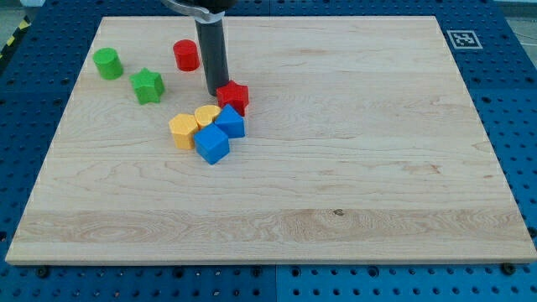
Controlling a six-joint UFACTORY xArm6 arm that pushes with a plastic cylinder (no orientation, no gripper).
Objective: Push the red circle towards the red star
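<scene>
Near the worktop's point(352, 168) upper left, my tip point(216, 92) touches down just at ten o'clock of the red star point(234, 96). I carry no jaws. The red circle point(185, 55) stands at eleven o'clock of my tip, apart from it.

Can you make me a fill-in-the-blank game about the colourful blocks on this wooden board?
1. My tip rests right next to the red ____.
2. The red circle sits toward the view's ____ of the red star.
3. The green circle is on the view's ____ side.

Missing words: star; top; left
</scene>
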